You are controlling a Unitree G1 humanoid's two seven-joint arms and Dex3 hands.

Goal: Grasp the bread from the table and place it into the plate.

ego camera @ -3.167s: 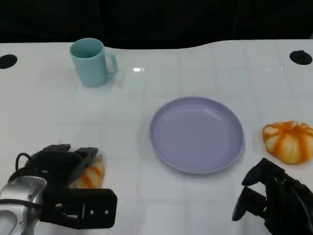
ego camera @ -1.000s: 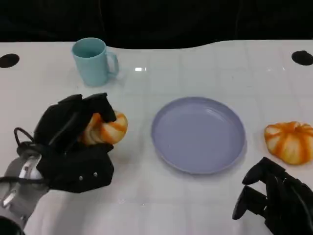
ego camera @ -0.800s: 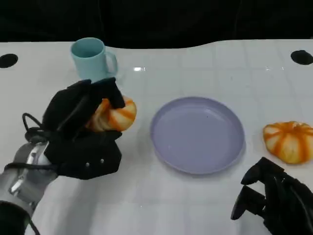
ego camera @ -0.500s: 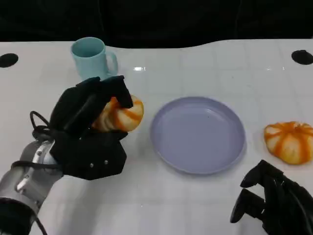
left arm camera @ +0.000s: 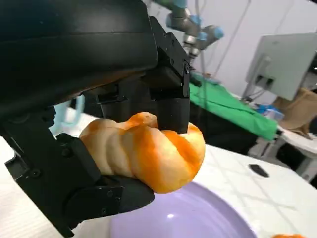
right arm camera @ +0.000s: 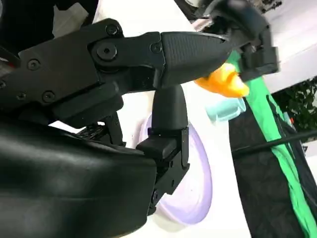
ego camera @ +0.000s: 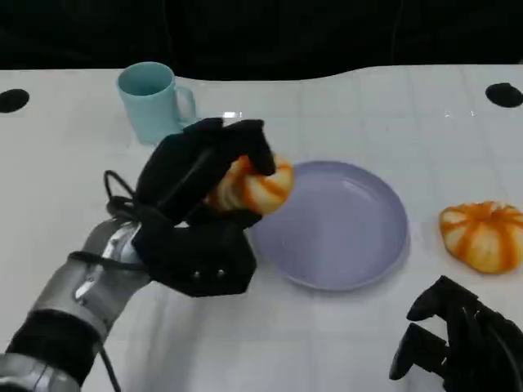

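My left hand (ego camera: 200, 208) grips an orange-and-cream striped bread roll (ego camera: 253, 184) and holds it above the table at the left rim of the lavender plate (ego camera: 359, 237). The left wrist view shows the roll (left arm camera: 148, 151) clamped between the black fingers (left arm camera: 168, 84), with the plate (left arm camera: 198, 218) just below it. A second striped roll (ego camera: 482, 235) lies on the table to the right of the plate. My right hand (ego camera: 462, 347) rests at the lower right, fingers apart, holding nothing. In the right wrist view the held roll (right arm camera: 223, 82) and the plate (right arm camera: 195, 191) appear beyond the right hand's fingers (right arm camera: 168, 114).
A light blue mug (ego camera: 153, 102) stands at the back left of the white table (ego camera: 98, 188), close behind my left hand. Two dark round holes (ego camera: 502, 95) sit near the table's back corners. The table's far edge meets a black background.
My left hand has lifted the roll off the table and carried it to the right, from the lower left to the plate's left rim. The right hand has stayed put.
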